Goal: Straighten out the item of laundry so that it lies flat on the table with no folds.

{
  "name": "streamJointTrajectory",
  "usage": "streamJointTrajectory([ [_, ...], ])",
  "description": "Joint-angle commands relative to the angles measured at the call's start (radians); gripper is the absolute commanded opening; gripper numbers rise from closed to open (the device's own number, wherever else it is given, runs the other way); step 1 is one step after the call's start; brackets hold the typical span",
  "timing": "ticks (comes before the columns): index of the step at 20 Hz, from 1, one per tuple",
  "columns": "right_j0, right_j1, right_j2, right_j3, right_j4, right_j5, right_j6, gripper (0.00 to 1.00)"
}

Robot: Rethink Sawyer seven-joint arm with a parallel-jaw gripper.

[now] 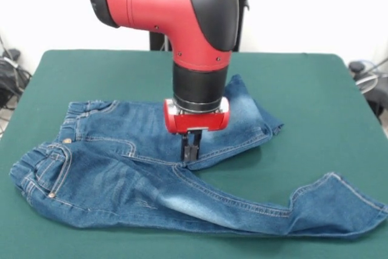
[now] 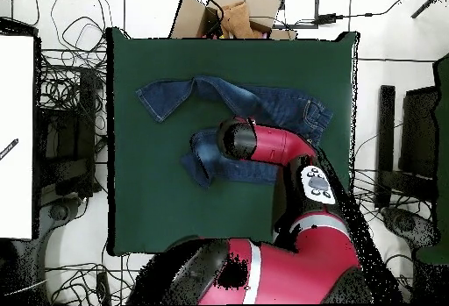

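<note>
The small blue denim jeans [image 1: 121, 174] lie on the green table [image 1: 315, 107], waistband at the left. One leg runs along the front to the right and kinks upward near its hem [image 1: 339, 210]. The other leg angles to the back right, its end [image 1: 260, 119] folded. My gripper [image 1: 191, 157] points straight down at the crotch, fingers close together, tips pressed into the denim. In the overhead view the jeans [image 2: 254, 101] spread across the table [image 2: 149, 206], and the red arm [image 2: 263, 145] hides the gripper.
Green cloth lies bare on all sides of the jeans. Off the table, the overhead view shows a cardboard box [image 2: 230, 13] beyond the far edge, tangled cables [image 2: 70, 92] at the left, and a white panel [image 2: 16, 136].
</note>
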Motion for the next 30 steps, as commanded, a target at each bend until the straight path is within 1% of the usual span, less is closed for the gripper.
streamJointTrajectory([
  [1, 0.020, 0.019, 0.002, 0.009, 0.061, -0.045, 0.259, 0.00],
  [4, 0.033, -0.009, -0.006, 0.037, 0.072, -0.039, 0.271, 0.00],
  [7, 0.041, -0.018, -0.006, 0.051, 0.084, -0.038, 0.273, 0.00],
  [14, 0.092, -0.074, -0.037, 0.103, 0.111, -0.036, 0.308, 0.00],
  [18, 0.111, -0.089, -0.043, 0.138, 0.132, -0.051, 0.323, 0.00],
  [26, 0.139, -0.078, -0.056, 0.153, 0.167, -0.077, 0.317, 0.00],
  [30, 0.142, -0.086, -0.054, 0.186, 0.183, -0.105, 0.318, 0.00],
])
